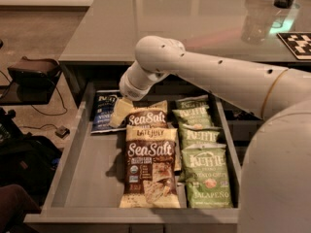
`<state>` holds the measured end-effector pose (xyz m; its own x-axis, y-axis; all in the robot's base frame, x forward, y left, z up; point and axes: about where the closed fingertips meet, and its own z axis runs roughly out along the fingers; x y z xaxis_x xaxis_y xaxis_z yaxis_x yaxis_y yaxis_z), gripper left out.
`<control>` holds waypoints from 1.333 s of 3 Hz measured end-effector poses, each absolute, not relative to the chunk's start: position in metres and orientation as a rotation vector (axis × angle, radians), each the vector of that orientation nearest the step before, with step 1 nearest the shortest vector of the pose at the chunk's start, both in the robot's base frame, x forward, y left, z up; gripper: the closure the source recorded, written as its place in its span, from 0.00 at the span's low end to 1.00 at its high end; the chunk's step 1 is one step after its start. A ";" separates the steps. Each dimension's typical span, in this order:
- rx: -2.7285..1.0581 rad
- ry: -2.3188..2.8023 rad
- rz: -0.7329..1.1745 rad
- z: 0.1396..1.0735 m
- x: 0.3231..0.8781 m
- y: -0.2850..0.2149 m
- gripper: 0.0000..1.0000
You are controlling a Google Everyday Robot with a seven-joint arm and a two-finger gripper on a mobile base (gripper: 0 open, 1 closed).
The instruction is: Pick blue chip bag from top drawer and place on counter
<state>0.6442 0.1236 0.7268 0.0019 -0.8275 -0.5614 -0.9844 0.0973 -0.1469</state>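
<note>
Jaws at blue chip bag (103, 112)

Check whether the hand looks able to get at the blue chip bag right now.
Probably yes. The hand is right above the right edge of the blue chip bag, in the back left corner of the top drawer. Nothing lies on the bag; the nearest Sea Salt bag sits just to its right.
</note>
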 end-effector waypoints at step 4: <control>-1.630 1.951 0.468 0.666 0.692 0.158 0.00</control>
